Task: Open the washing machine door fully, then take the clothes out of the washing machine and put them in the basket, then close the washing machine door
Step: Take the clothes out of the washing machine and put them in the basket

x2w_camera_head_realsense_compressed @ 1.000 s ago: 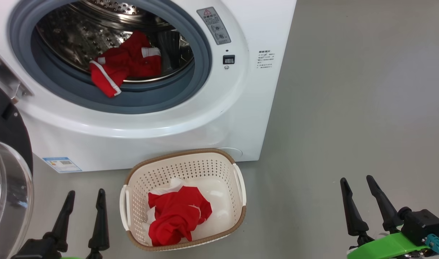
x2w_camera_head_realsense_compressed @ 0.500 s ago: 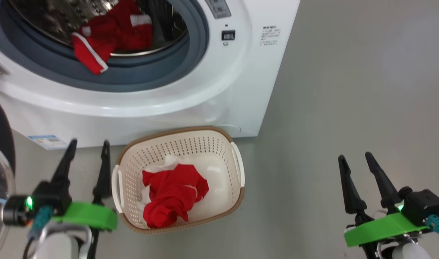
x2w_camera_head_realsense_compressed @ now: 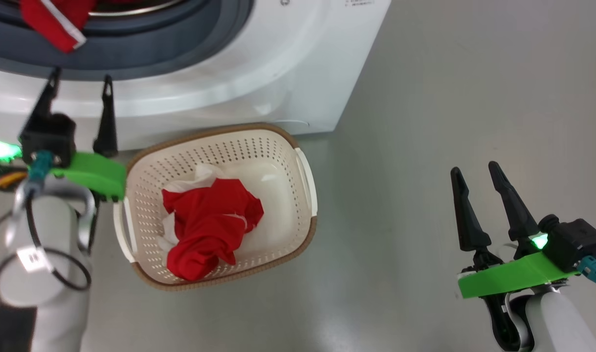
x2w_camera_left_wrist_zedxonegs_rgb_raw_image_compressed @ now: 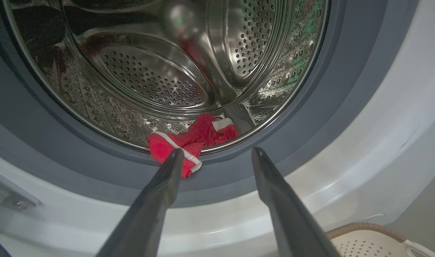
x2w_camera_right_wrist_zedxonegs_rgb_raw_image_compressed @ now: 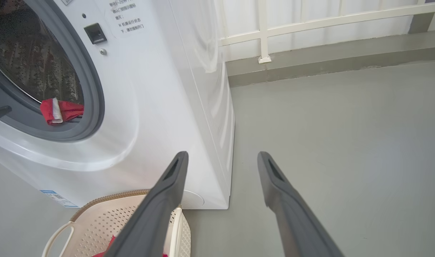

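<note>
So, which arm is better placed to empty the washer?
Left. The left jaws stand open before the white washing machine, aimed at the red white-trimmed fabric garment on the rim of the steel drum. The right jaws, open, hang over grey floor beside it.

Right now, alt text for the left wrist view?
Open left gripper aims into the washing machine. Just beyond its tips, a red garment with white trim lies at the front edge of the steel drum, draping over the grey gasket. A corner of the basket shows at lower right.
</note>
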`<state>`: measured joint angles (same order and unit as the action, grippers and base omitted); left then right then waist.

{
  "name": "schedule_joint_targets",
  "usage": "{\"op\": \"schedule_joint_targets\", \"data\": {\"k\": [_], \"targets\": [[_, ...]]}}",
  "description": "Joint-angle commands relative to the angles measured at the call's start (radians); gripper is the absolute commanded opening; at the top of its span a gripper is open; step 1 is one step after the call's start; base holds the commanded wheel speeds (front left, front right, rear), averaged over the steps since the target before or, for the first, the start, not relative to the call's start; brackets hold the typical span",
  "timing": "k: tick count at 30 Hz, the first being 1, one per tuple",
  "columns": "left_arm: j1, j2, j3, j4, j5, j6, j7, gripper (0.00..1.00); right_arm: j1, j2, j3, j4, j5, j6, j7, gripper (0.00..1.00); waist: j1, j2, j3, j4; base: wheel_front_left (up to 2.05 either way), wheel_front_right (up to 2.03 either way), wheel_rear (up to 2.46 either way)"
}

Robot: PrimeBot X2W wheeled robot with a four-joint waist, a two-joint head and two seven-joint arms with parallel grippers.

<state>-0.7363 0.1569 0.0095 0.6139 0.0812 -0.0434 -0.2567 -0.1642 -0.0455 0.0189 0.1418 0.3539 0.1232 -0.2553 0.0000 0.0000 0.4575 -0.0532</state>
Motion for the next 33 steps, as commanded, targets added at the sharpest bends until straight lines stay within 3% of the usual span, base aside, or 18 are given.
{"op": "schedule_joint_targets", "data": {"k": [1,19,33], "targets": [[-0.047,0.053,0.018,0.015,0.016,0.015,-0.005,1.0,-0.017,-0.005,0.031,-0.027,0.008,0.008,-0.006,1.0,0.0,0.0,0.053,-0.035,0.0,0.0,0.0],[-0.482,0.145,-0.029,0.538,0.057,0.122,0.028,1.0,-0.061,-0.005,0.085,-0.029,0.047,0.008,-0.006,1.0,0.0,0.0,0.112,-0.089,0.0,0.0,0.0],[-0.594,0.214,-0.051,0.656,0.056,0.153,0.099,1.0,-0.068,-0.005,0.112,-0.039,0.074,0.008,-0.006,1.0,0.0,0.0,0.153,-0.139,0.0,0.0,0.0]]}}
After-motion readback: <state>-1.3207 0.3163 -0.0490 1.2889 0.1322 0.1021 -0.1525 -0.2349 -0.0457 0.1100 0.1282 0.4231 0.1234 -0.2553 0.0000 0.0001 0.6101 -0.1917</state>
